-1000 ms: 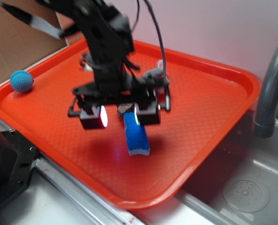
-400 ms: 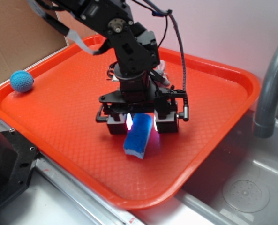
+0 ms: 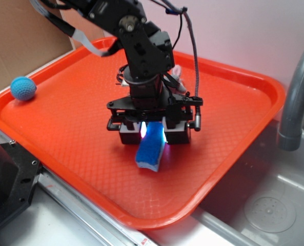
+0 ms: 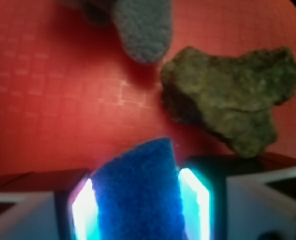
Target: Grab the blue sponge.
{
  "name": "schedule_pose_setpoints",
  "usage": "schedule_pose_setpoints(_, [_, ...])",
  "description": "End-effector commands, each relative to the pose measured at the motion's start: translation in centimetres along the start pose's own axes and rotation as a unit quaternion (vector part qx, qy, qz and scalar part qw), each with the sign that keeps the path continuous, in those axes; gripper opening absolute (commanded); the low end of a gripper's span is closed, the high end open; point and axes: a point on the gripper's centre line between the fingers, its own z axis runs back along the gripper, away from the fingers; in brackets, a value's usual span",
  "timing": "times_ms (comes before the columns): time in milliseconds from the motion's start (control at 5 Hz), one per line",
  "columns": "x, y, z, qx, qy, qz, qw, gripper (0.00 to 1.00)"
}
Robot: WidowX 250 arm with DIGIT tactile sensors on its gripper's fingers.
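Gripper [image 3: 153,134] lowered onto the tray, both fingers clamped against the long sides of the blue sponge [image 3: 151,151]. In the wrist view, same gripper [image 4: 138,205] pressed tight on the sponge [image 4: 137,200], lit pads [image 4: 191,200] glowing pale cyan on either side with no gap left. Far half of the sponge pinched between the fingers, near half sticking out toward the tray's front edge, thin pale bottom layer showing at the tip. Near tip resting on or just above the tray surface; cannot tell which. Faint pink and blue glow cast on the sponge and on the tray right under the fingers.

Above the fingers, black arm [image 3: 141,51] bent steeply down from the upper left, with a black cable [image 3: 195,56] looping along its right side.

Just past the sponge in the wrist view, a rough brown lump [image 4: 227,100] lying on the tray, and beside it to the left a grey knitted thing [image 4: 143,27], partly cut off by the top edge. Both mostly hidden behind the arm in the exterior view.

Orange tray [image 3: 234,123] with a textured floor and raised rim. At its far left corner, well apart from the gripper, a round teal ball [image 3: 23,88]. To the right of the tray, a grey sink [image 3: 275,205] with a grey faucet [image 3: 295,102] rising beside it. Brown cardboard [image 3: 18,41] behind the tray on the left.
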Motion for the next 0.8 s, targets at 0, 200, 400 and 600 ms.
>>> schedule_pose_setpoints(0, [1.6, 1.0, 10.5, -0.017, -0.003, -0.152, 0.988, 0.00])
schedule_pose_setpoints(200, [1.5, 2.9, 14.4, -0.022, -0.015, -0.228, 0.973, 0.00])
schedule_pose_setpoints(400, [1.9, 4.6, 16.0, -0.020, -0.031, -0.283, 0.959, 0.00])
schedule_pose_setpoints(600, [2.6, 5.8, 16.0, -0.033, -0.044, -0.289, 0.956, 0.00])
